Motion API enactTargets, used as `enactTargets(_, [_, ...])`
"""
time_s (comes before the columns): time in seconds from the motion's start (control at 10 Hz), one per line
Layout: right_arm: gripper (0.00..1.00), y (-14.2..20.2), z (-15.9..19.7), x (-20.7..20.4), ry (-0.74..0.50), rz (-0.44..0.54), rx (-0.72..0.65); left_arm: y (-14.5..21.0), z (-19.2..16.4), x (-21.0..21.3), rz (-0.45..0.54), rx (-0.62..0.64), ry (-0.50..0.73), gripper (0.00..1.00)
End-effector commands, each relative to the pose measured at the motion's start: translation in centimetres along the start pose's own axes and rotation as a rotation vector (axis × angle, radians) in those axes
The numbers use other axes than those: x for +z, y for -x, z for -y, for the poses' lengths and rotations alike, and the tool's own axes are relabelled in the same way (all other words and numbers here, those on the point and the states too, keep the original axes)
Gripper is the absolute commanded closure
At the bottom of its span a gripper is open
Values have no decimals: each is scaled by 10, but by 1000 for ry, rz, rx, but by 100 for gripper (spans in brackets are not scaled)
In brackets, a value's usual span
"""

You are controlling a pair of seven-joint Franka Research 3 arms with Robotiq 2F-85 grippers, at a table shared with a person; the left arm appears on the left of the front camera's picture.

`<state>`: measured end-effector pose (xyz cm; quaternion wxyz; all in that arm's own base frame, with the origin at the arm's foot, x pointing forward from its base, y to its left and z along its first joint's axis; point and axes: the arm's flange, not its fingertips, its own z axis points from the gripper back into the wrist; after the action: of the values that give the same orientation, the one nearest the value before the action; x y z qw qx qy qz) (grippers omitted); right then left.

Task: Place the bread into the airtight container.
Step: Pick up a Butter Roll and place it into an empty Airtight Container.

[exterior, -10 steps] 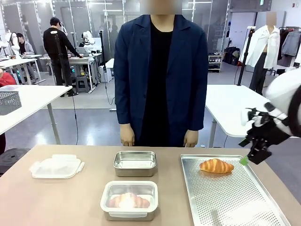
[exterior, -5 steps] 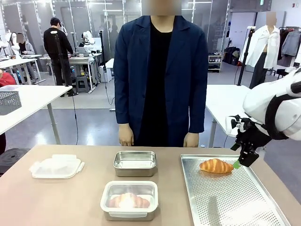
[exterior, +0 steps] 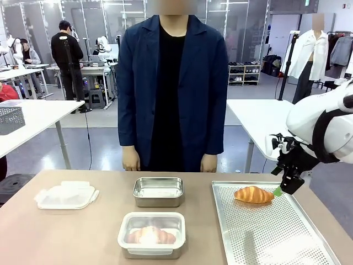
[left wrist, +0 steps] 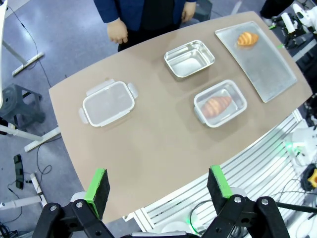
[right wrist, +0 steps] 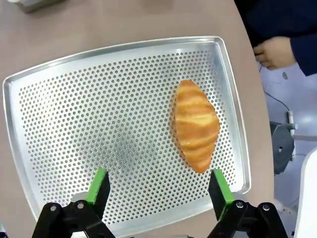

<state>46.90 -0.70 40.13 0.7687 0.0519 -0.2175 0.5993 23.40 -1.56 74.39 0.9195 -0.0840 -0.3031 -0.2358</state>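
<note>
Grey floor (exterior: 99, 146) runs past white tables (exterior: 256, 118) to glass partition walls (exterior: 94, 16) at the back.

Viewed past spread left end effector (left wrist: 158, 191), on surface (left wrist: 148, 144): plastic lid (left wrist: 108, 102), empty steel pan (left wrist: 189, 58), airtight container (left wrist: 235, 96) holding bread (left wrist: 216, 105), croissant (left wrist: 246, 38) on tray (left wrist: 267, 69); person's hand (left wrist: 118, 32) at far edge.

Front view: my right arm (exterior: 325, 124) runs off the frame at 3 o'clock, and the tray (exterior: 259, 232) is cut by the edge at 5 o'clock. The bread (exterior: 150, 236) inside the lidded container (exterior: 124, 232) is a glare-washed blur. From my right wrist, the person's sleeve (right wrist: 304, 54) leaves at 2 o'clock, and my right gripper (right wrist: 158, 183) covers parts of the tray's rim at 6 o'clock.
</note>
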Motion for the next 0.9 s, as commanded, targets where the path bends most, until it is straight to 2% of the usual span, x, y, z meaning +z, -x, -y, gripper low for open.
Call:
enactTargets(0.0, [0,0,0,0,0,0,0,-1,-1,3,-8,-2,-2,0])
enactTargets(0.2, [0,-21,21,-12,-27,-50,69,-1,-1,3,-8,-2,-2,0])
enactTargets(0.4, [0,-37,39,-28,-30,-129,79,-1,-1,3,-8,-2,-2,0])
enactTargets(0.8, [0,-61,69,-59,-103,-217,121,-1,-1,3,-8,-2,-2,0])
